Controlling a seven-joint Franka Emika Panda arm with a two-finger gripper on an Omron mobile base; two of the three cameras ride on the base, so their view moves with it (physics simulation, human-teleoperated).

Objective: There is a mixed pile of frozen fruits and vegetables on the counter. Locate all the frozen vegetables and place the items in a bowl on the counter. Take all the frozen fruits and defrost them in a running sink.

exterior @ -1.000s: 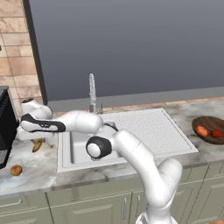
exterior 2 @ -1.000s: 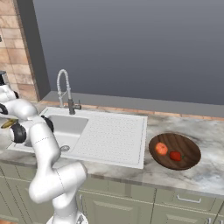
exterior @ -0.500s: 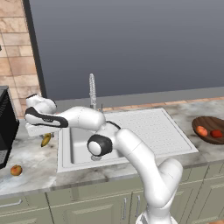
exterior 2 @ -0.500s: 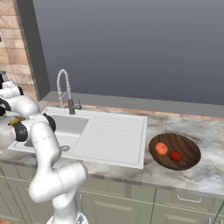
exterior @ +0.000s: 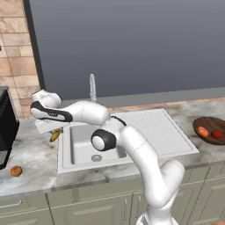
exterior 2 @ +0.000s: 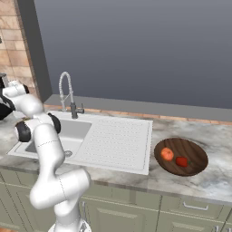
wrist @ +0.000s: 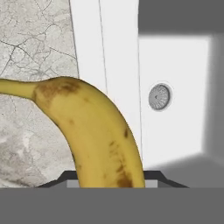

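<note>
A rendered home kitchen: a white rectangular sink point(exterior 2: 68, 136) with a chrome spring-coil faucet point(exterior 2: 66, 93) is set in a pale marbled stone table point(exterior 2: 199, 179) over beige-green cabinets point(exterior 2: 136, 213), beside a brick wall point(exterior: 15, 61).

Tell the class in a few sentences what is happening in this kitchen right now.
The white robot arm's jaws are shut on a curved yellow banana, held at the left edge of the white sink. A tomato-like orange-red ball and a red lumpy piece lie in the dark wooden bowl. A small orange fruit waits on the marbled counter.
</note>
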